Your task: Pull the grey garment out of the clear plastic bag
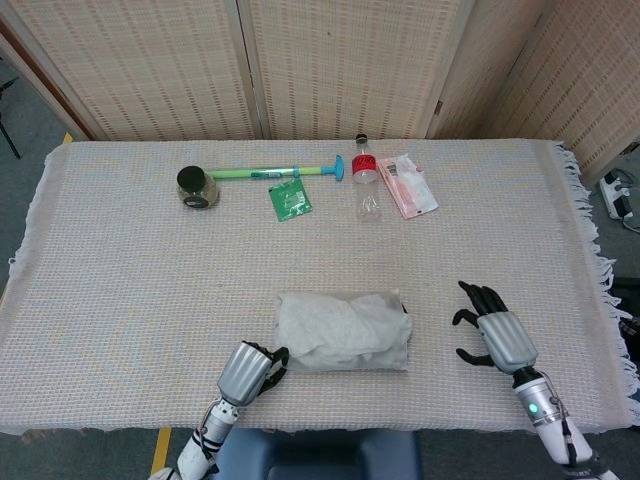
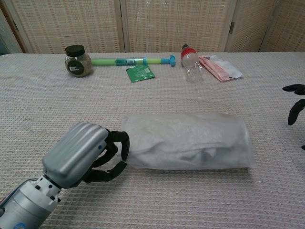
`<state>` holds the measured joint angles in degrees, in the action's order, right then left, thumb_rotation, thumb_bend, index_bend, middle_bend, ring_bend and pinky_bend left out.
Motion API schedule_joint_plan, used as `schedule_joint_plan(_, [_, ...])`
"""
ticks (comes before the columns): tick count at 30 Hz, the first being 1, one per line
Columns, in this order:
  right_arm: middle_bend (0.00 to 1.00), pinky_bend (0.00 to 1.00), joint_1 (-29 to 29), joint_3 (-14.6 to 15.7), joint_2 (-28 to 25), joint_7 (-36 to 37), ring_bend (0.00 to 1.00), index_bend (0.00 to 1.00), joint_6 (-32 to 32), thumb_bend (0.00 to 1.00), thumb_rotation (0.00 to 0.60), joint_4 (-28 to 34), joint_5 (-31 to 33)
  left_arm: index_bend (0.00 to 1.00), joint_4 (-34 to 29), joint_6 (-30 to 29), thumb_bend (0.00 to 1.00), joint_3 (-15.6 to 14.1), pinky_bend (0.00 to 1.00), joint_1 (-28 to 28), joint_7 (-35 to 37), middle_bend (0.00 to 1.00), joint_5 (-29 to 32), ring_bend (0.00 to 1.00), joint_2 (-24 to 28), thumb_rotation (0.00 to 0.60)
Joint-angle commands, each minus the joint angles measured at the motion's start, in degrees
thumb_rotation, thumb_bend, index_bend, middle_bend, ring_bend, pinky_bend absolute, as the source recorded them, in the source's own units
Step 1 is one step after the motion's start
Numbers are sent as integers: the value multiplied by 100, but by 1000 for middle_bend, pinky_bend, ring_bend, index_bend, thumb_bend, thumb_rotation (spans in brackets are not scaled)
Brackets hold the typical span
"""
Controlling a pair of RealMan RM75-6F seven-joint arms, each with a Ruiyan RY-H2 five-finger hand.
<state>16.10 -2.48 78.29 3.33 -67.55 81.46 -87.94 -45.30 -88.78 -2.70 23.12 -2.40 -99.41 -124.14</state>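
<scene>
Risk: left hand (image 2: 88,155) grips only the left end of the clear plastic bag (image 2: 188,140), grey garment (image 2: 181,138) inside, near the table (image 1: 120,290) front edge; right hand (image 1: 497,335) empty, fingers spread, apart, so bag may drag along unanchored.

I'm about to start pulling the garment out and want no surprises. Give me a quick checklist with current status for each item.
1. Left hand at the bag's end: ok, its fingers curl against the left end of the clear plastic bag.
2. Left hand actually gripping plastic or cloth: cannot tell, the fingertips are in view at the bag's end but may only be pressing on it.
3. Right hand ready to hold the bag: not ok, it is open and apart from the bag, off its right end.
4. Grey garment out of the bag: not ok, wholly inside.
5. Which end of the bag is open: cannot tell.
6. Clutter near the bag: ok, jar and bottle lie at the far edge.
</scene>
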Motion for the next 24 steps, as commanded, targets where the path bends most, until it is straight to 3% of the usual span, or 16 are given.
schedule_joint_plan(1, [0, 0, 206, -82, 395, 252, 0, 403, 82, 160, 600, -309, -73, 700, -23, 17, 563, 5, 1000, 7, -10, 1000, 4, 1000, 10, 600])
schedule_joint_plan(11, [0, 0, 451, -153, 1105, 823, 0, 390, -38, 161, 600, -906, -148, 701, -72, 10, 563, 109, 1000, 64, 28, 1000, 41, 1000, 96, 600])
schedule_joint_plan(24, [0, 0, 696, -20, 1541, 1276, 0, 359, 276, 159, 600, -1246, -82, 705, -114, 61, 563, 184, 1000, 119, 11, 1000, 94, 1000, 154, 600])
